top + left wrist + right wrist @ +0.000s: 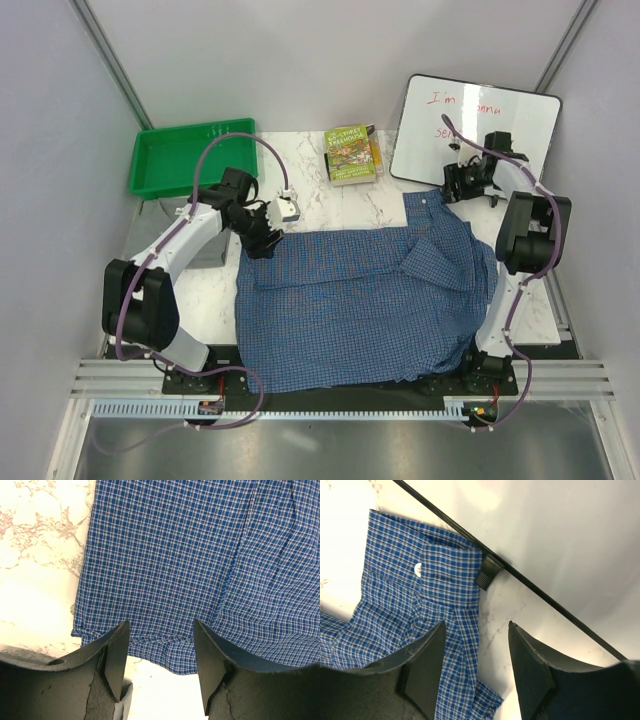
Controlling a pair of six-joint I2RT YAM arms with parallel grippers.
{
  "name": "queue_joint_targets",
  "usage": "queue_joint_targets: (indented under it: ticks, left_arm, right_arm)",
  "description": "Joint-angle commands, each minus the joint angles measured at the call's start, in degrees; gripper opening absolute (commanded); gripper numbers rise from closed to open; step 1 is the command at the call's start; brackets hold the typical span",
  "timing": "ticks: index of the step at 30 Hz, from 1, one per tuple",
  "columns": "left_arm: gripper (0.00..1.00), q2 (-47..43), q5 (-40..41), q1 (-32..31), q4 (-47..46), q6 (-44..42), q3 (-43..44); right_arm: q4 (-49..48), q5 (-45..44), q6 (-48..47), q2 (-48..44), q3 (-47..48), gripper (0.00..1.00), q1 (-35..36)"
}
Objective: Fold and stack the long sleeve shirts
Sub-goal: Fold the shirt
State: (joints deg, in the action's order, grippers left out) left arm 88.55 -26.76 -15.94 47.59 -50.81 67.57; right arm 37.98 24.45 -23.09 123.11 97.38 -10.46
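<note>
A blue check shirt (360,300) lies spread over the middle of the table, one sleeve folded across its upper right. My left gripper (268,235) hovers at the shirt's far left corner. In the left wrist view its jaws (160,655) stand open over the hem (165,652), gripping nothing. My right gripper (462,185) is at the far right by the sleeve cuff (425,200). It is open (477,665), with the cuff's white button (418,570) ahead and a strip of check cloth by its left finger. A grey cloth (212,252) shows under my left arm.
A green tray (190,155) stands at the back left. A book (352,153) lies at the back centre. A whiteboard (475,130) leans at the back right, its black edge (530,582) just beyond my right fingers. Marble table (330,205) shows behind the shirt.
</note>
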Motion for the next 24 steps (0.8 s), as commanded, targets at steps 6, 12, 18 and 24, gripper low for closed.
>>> queue_joint_targets:
  ticks: [6,12,18,24]
  left_arm:
    - [0.61,-0.5,0.6,0.0,-1.0,2.7,2.8]
    - [0.61,-0.9,0.7,0.0,-1.0,2.8,3.3]
    - [0.61,-0.7,0.7,0.1,-2.1,7.0,6.5]
    - [0.95,-1.8,-10.0,3.0,-9.8,21.3,17.5]
  right_arm:
    - [-5.4,0.8,2.2,0.2,-5.8,0.57,2.3]
    - [-6.0,-0.3,2.0,0.8,-7.3,0.44,2.4]
    - [-3.7,4.2,1.7,-4.4,-6.9,0.0,2.3]
    - [3.8,16.5,-1.2,-17.6,-6.4,0.0,4.6]
